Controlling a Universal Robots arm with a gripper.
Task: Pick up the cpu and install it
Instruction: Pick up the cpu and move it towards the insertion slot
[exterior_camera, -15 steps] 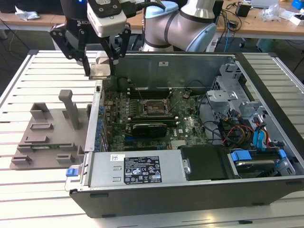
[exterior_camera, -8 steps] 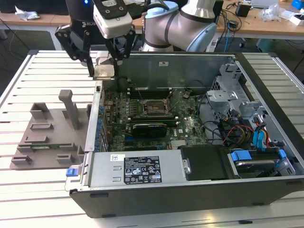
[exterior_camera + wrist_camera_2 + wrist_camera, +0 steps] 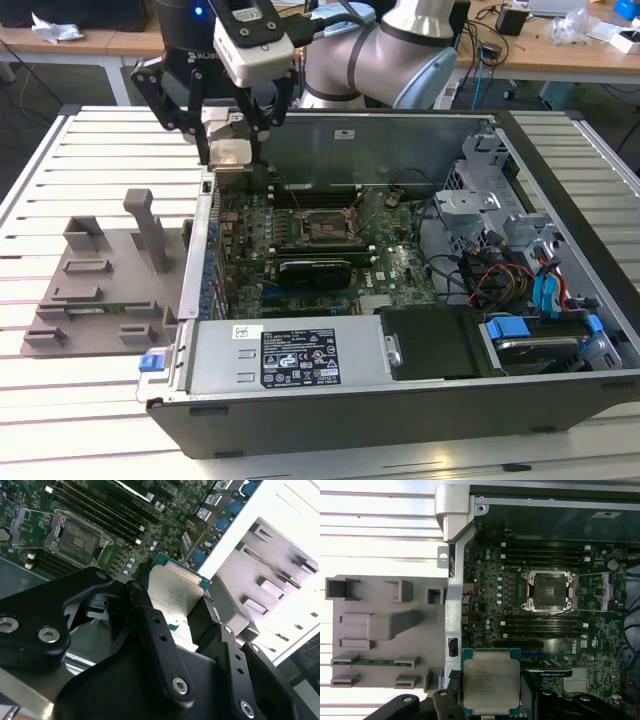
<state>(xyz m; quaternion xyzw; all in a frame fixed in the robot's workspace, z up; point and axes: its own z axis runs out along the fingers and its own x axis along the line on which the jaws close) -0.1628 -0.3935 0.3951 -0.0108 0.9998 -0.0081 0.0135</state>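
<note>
The arm, with smooth silver-grey tubes and pale blue joint caps, bends in from behind the case and points its wrist straight down over the case wall that faces the tray. The gripper is clenched on the cpu, which it holds flat and raised above that wall, at the corner far from the case's labelled metal box. In both wrist views the black, matt fingers, jointed links with bright screw heads, press on two opposite edges of the cpu, whose brushed silvery metal lid sits on a thin green square rim. Inside the case lies the dark green board, dense with small parts and long black slots. The socket sits mid-board, a square dark recess in a shiny metal frame with thin wire levers; the cpu is well apart from it, nearer the case wall. Just outside that wall the tray rests on the white slatted table. It is dull grey plastic with blocky upright pegs and shallow pockets. The case itself is dark sheet metal, open on top.
</note>
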